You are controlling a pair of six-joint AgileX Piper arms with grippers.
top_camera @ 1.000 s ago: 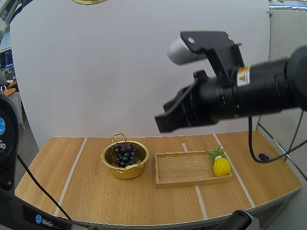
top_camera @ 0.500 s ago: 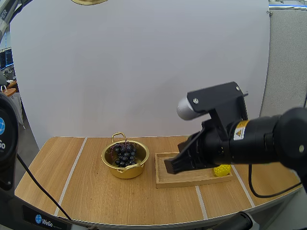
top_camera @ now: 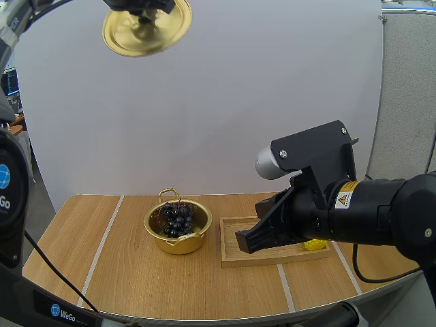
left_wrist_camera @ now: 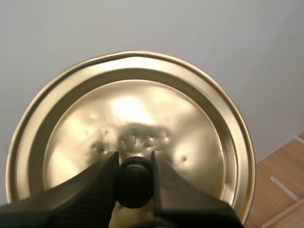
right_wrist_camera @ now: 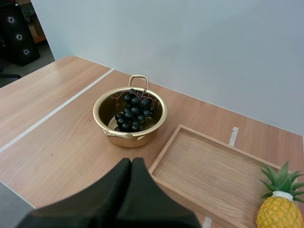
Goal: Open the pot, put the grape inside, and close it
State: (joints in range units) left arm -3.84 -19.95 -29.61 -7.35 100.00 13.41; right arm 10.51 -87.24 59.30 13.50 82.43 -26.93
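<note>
Left gripper [left_wrist_camera: 134, 166] pinches the knob [left_wrist_camera: 134, 186] of the lid [left_wrist_camera: 128, 114] aloft, while the right gripper [right_wrist_camera: 131, 164] hangs clenched, empty, near the wooden tray [right_wrist_camera: 209, 164].

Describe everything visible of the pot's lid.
The lid is a round, shiny gold-coloured metal disc with a stepped rim, small dents near its centre and a black knob. The left gripper pinches that knob, holding the lid tilted in the air, high above the table and off the open pot. Nothing else touches it.
</note>
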